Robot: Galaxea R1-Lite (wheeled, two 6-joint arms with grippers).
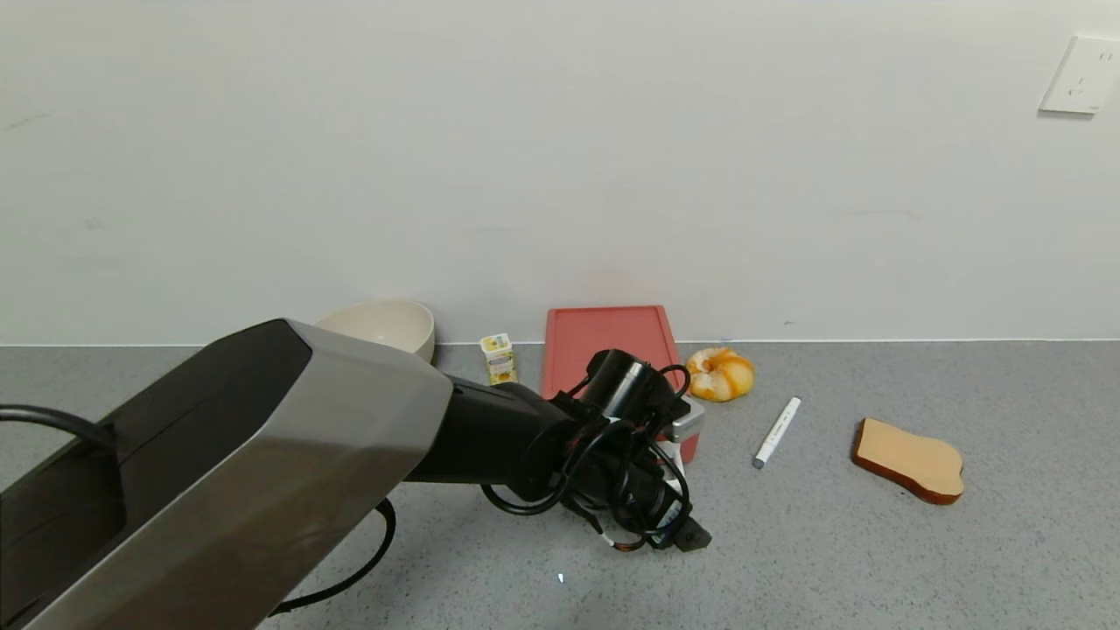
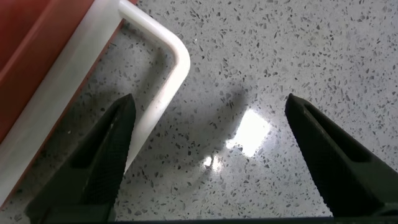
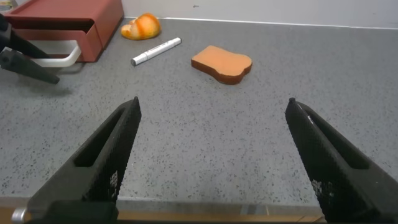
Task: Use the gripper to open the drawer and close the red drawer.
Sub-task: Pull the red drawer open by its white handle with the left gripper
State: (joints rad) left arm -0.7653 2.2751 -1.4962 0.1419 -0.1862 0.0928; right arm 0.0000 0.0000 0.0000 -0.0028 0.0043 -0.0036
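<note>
Grey speckled counter: left gripper [image 2: 208, 155] jaws apart beside drawer [image 1: 604, 346] handle [image 2: 163, 74].

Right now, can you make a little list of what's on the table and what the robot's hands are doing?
drawer: red box by the wall, white loop handle at its front
left gripper: open, beside the handle, not gripping it
right gripper: open, empty, hovering over the counter
bowl: beige, left of the drawer
small carton: yellow, between bowl and drawer
bread roll: right of drawer
marker: white
toast slice: farthest right
</note>
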